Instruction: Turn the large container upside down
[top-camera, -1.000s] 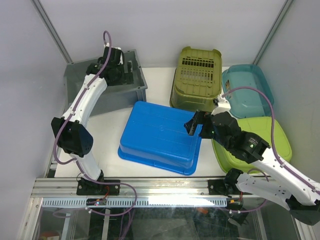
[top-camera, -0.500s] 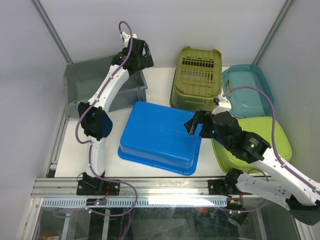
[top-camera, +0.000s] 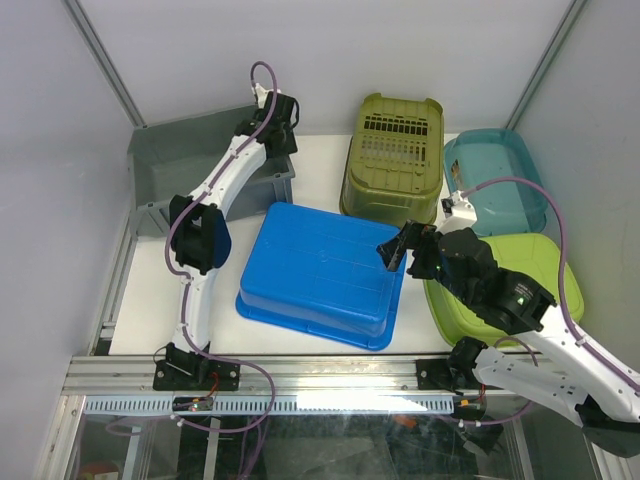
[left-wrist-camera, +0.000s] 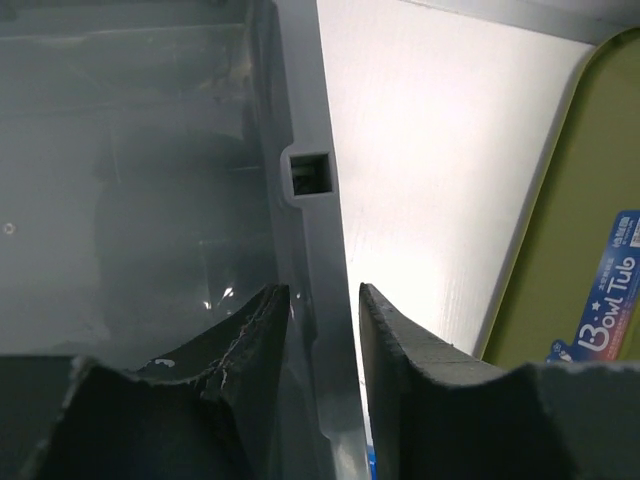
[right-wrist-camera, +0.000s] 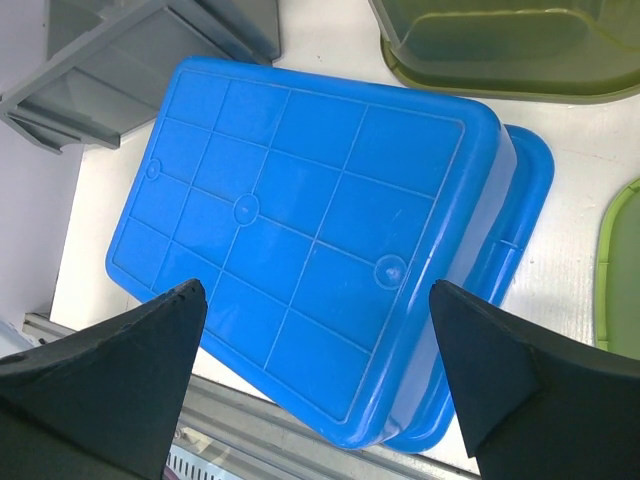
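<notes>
Nearest us, the right gripper (right-wrist-camera: 316, 287) has edged a touch to the right since a second ago and hangs released, its dark wedge fingers spread wide above the blue tub (top-camera: 320, 265); that tub lies bottom-up, glossy smooth plastic with a moulded grid of squares on its base; beside it, under the right arm, sits the lime-green tub (top-camera: 448, 316), rounded at the corners; further back, the olive tub (top-camera: 392, 150) is also inverted, its base cut with rows of slots, and the translucent teal tub (top-camera: 500, 185) sits at the far right on the white table (top-camera: 320, 165); now the big change: the left gripper (left-wrist-camera: 322, 290), a second ago higher over the crate's interior, has come down and across to its right-hand wall; its ragged-edged foam fingers straddle that wall, one inside, one outside, close to both faces, though I cannot tell whether they pinch it; the large container (top-camera: 170, 170), matte grey and rectangular with a square notch in the rim, stays upright at the far left.
</notes>
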